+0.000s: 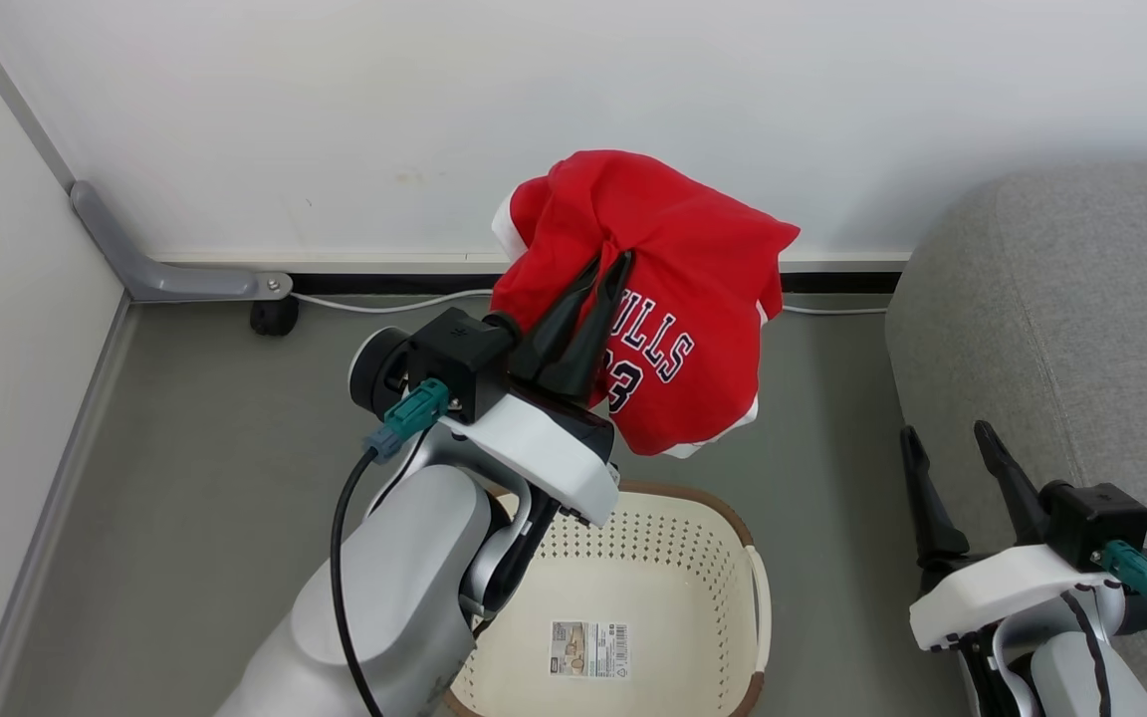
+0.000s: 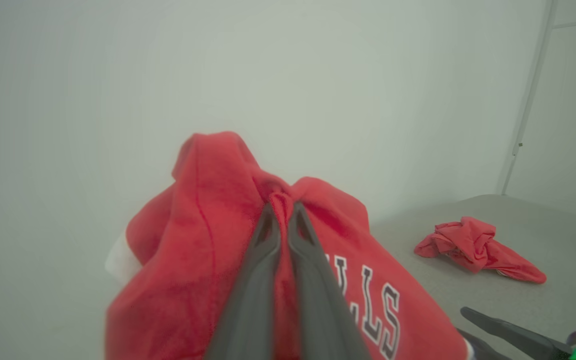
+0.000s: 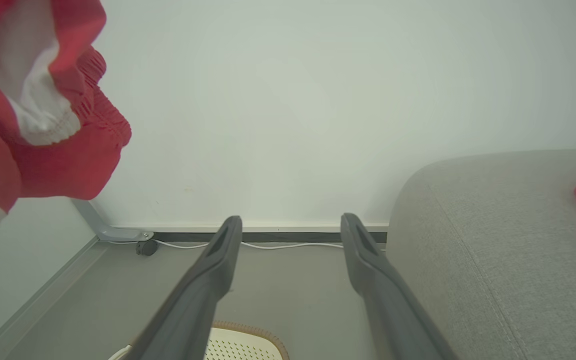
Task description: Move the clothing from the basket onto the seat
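The basket (image 1: 663,543) sits nearest, holding nothing but its paper label (image 1: 588,649). To its right the right gripper (image 1: 944,430) has its fingers spread wide and holds nothing, just beside the sofa (image 1: 1061,299).

Above the basket's far rim, the left gripper (image 1: 610,261) is pinched tight on a fold of the jersey (image 1: 693,299), which hangs free in the air. The jersey droops bunched from that pinch. Its long axis runs roughly up and down, hem toward the basket, and the lettering faces the head camera at a slant.

Farther off, the other garment (image 2: 475,245) lies crumpled on the sofa, well in from its rounded edge.

This looks like the carry of the last piece. The next move likely calls for a handover, the right gripper coming in to close on the jersey just as the left one opens.
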